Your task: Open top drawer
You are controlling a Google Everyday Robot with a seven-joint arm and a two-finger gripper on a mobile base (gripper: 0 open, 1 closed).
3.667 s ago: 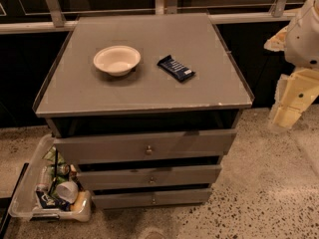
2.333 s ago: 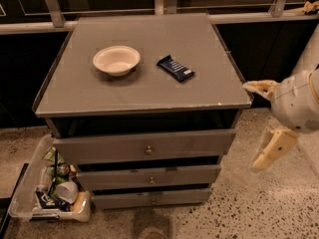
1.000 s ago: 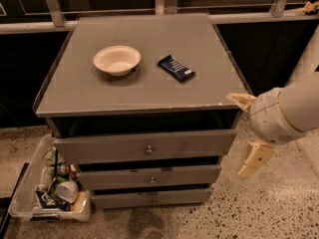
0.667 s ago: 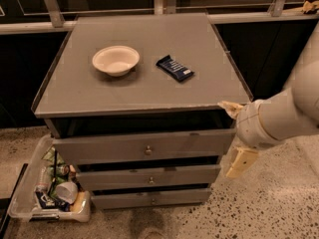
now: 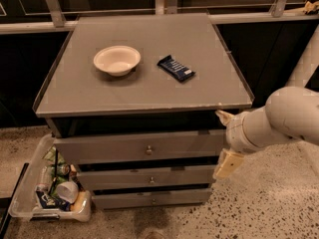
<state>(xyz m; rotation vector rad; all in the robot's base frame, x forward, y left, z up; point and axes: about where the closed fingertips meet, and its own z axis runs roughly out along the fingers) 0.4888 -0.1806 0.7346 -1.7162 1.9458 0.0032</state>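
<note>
Gripper (image 5: 225, 141): jaws spread apart, holding nothing; one cream finger points up, the other down, at the cabinet's front right corner.

Containers:
- Bowl (image 5: 117, 60), white, round, shallow, nothing in it. On the surface (image 5: 149, 91), well up and left of the jaws.
- Clear plastic bin (image 5: 24, 189) on the floor (image 5: 269, 203), far left of the jaws and lower. Holds a white cup on its side plus mixed wrappers and bottles, jumbled; count not clear.

Materials and shapes: surface flat matt grey, thin raised rim. Floor speckled stone. Snack bar (image 5: 176, 68), dark blue glossy wrapper, lies flat up and left of the jaws, right of the bowl and apart from it.

Counts: three grey drawer fronts, one small round metal knob each. Top drawer (image 5: 114, 149) is shut, directly left of the jaws, its right end level with them; contact cannot be told. Two slimmer drawers (image 5: 149, 177) sit below.
</note>
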